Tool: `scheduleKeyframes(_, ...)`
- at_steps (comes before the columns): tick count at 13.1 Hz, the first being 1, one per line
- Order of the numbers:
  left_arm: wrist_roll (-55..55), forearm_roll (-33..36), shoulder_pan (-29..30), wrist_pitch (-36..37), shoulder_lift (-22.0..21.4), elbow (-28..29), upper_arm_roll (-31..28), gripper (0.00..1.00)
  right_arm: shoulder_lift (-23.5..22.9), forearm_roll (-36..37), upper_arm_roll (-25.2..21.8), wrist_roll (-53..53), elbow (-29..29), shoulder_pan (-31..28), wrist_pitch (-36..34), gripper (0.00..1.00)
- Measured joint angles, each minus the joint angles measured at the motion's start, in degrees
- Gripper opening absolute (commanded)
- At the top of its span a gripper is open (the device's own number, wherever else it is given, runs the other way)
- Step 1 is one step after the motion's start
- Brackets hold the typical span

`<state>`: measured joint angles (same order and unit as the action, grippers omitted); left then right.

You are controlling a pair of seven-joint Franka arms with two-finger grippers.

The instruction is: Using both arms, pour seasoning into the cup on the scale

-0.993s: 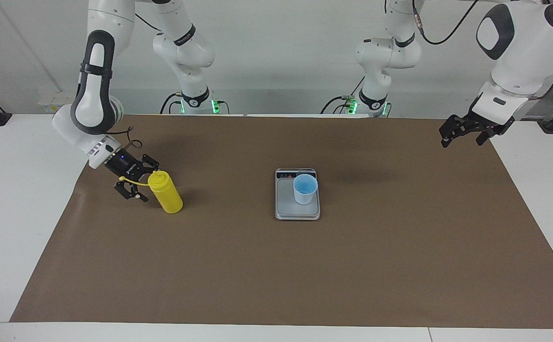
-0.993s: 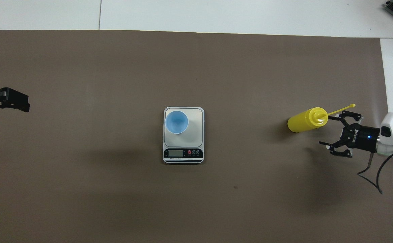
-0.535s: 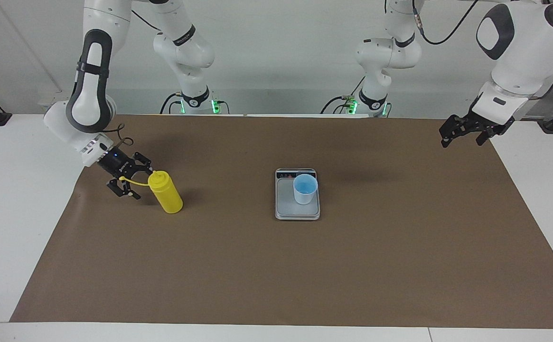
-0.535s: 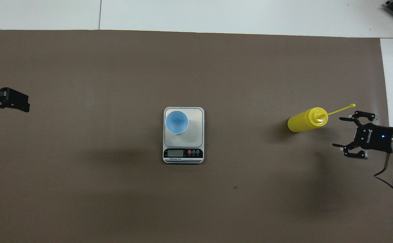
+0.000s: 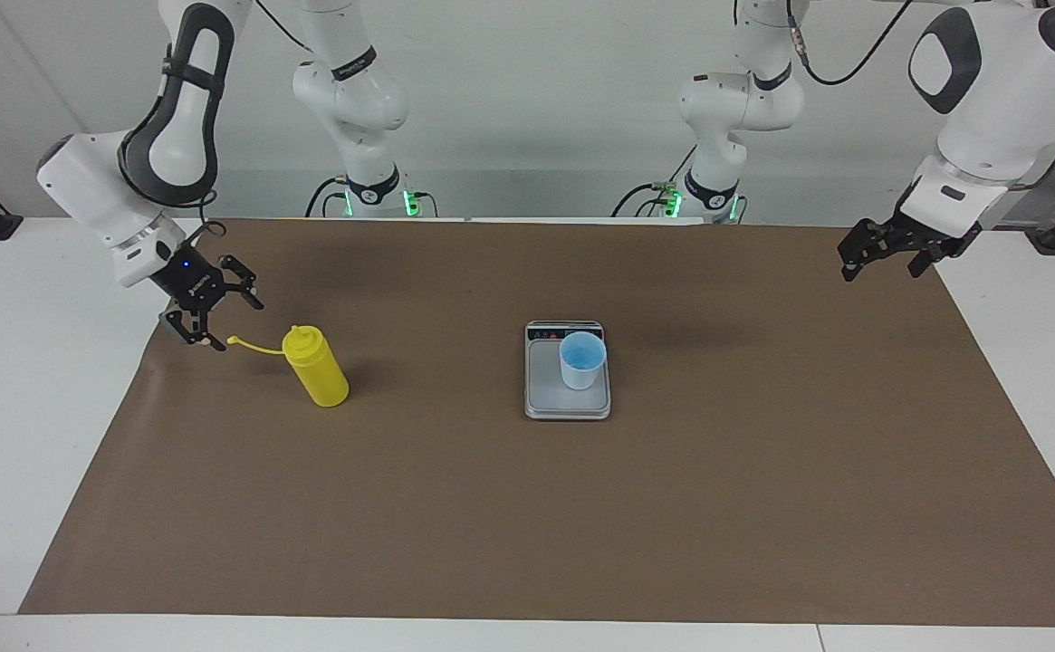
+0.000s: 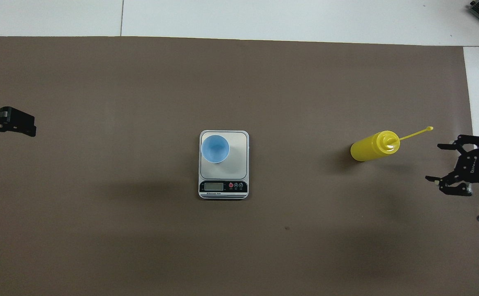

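The yellow seasoning bottle (image 5: 317,371) (image 6: 371,147) stands upright on the mat toward the right arm's end of the table, and nothing holds it. Its thin cap strap (image 5: 251,344) sticks out sideways toward my right gripper (image 5: 219,321) (image 6: 436,162). That gripper hangs open and empty, apart from the bottle, over the mat's edge. The light blue cup (image 5: 581,359) (image 6: 215,149) stands on the scale (image 5: 545,389) (image 6: 237,164) in the middle of the table. My left gripper (image 5: 880,267) (image 6: 25,123) waits, open and empty, above the mat's edge at the left arm's end.
A brown mat (image 5: 527,507) covers most of the white table (image 5: 20,380). Bare white margins run along both ends. The scale's display strip (image 6: 223,187) faces the robots.
My right gripper has drawn back from the bottle, rising and moving toward the right arm's end of the table. The bottle, cup, scale and left arm have stayed put.
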<state>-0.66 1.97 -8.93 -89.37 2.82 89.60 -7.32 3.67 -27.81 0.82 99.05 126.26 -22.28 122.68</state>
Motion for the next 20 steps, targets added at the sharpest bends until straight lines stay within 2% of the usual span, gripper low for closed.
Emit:
scheduleKeyframes(4,0.0,0.0,0.0,0.0,0.0,0.0,0.0,1.00,3.8,6.1,0.7,-15.5,-1.9,2.0,-1.0,1.00)
scheduleKeyframes(7,0.0,0.0,0.0,0.0,0.0,0.0,0.0,1.00,4.3,13.5,1.0,-30.8,-5.7,5.3,-2.1,1.00)
scheduleKeyframes(11,0.0,0.0,0.0,0.0,0.0,0.0,0.0,1.00,4.3,18.5,1.3,-49.7,-9.2,8.6,-2.8,1.00)
scheduleKeyframes(17,0.0,0.0,0.0,0.0,0.0,0.0,0.0,1.00,4.2,27.4,1.7,-87.4,-16.0,16.2,-15.3,1.00)
scheduleKeyframes(20,0.0,0.0,0.0,0.0,0.0,0.0,0.0,1.00,3.5,29.6,1.9,-99.0,-20.1,18.9,-20.0,1.00)
